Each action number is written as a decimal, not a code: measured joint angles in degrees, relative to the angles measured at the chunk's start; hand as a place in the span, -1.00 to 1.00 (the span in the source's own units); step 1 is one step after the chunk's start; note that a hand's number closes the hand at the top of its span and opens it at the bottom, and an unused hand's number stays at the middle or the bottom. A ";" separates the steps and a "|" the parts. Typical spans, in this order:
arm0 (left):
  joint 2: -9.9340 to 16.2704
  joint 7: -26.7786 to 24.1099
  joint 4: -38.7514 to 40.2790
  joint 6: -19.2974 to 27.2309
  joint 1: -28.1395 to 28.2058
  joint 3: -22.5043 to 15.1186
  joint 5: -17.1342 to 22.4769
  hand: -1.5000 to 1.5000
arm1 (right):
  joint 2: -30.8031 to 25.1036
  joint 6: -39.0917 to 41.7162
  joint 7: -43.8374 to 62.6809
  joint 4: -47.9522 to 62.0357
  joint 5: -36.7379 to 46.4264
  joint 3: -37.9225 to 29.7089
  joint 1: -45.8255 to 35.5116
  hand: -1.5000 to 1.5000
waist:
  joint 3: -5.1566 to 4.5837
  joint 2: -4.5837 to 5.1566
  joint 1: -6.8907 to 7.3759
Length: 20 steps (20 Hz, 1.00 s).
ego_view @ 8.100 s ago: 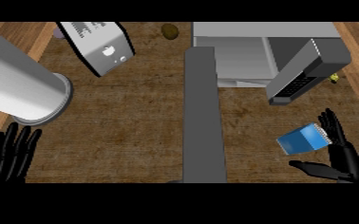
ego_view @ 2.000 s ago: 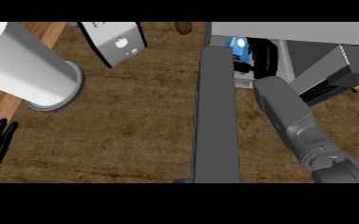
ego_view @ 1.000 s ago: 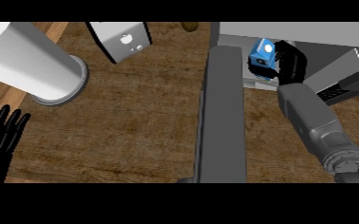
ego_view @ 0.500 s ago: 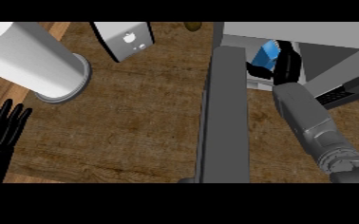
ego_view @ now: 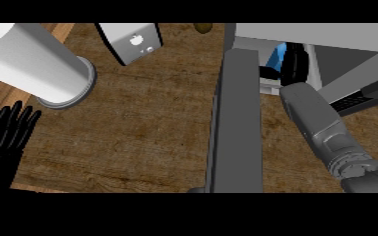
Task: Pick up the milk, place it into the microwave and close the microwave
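Reaching into the microwave (ego_view: 310,36), the right hand (ego_view: 294,66) curls round the milk (ego_view: 276,59), mostly hiding it. At the left edge, the left hand (ego_view: 15,130) rests, fingers straight, partly cropped.

— Where does the microwave (ego_view: 310,37) stand?
— At the upper right of the frame, on the counter (ego_view: 148,130). Its open door (ego_view: 238,125) runs down the middle.
— And the milk (ego_view: 276,59)?
— Inside the microwave, just right of the door. The right hand (ego_view: 294,67) is beside it, touching it.
— What is on the left side?
— A cylinder (ego_view: 40,67) at the upper left, a toaster (ego_view: 131,41) right of it. The left hand (ego_view: 15,132) rests at the left edge, below the cylinder.
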 measured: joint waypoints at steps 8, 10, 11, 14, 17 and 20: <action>0.28 -1.28 0.74 -0.38 0.23 0.38 -0.31 -1.00 | 1.92 -0.28 0.39 -0.32 0.40 0.12 0.35 -1.00 | -0.07 -0.57 -0.63; -0.08 -1.38 0.79 -0.16 0.17 0.10 -0.59 -1.00 | 1.95 0.16 0.05 -0.56 0.45 0.09 0.55 -1.00 | -0.07 -0.68 -0.94; -0.14 -1.79 1.03 -0.18 0.39 0.14 -0.83 -1.00 | 1.87 0.49 -0.17 -0.74 0.36 -0.04 0.66 -1.00 | -0.07 -0.72 -1.06; -0.32 -2.55 0.80 -0.28 1.34 0.30 -1.11 -1.00 | 2.24 1.15 -0.97 -1.52 -0.23 -0.77 1.52 -1.00 | -0.09 -1.06 -1.58; -0.71 -3.12 -0.41 -0.45 2.57 0.18 -1.32 -1.00 | 1.67 2.22 -1.56 -1.72 -0.58 -1.29 2.06 -1.00 | -0.07 -1.28 -1.93; -1.44 -3.72 -0.96 -0.19 3.49 0.18 -1.47 -1.00 | 1.65 3.90 -2.50 -2.01 -0.88 -1.72 2.83 -1.00 | -0.07 -1.52 -2.51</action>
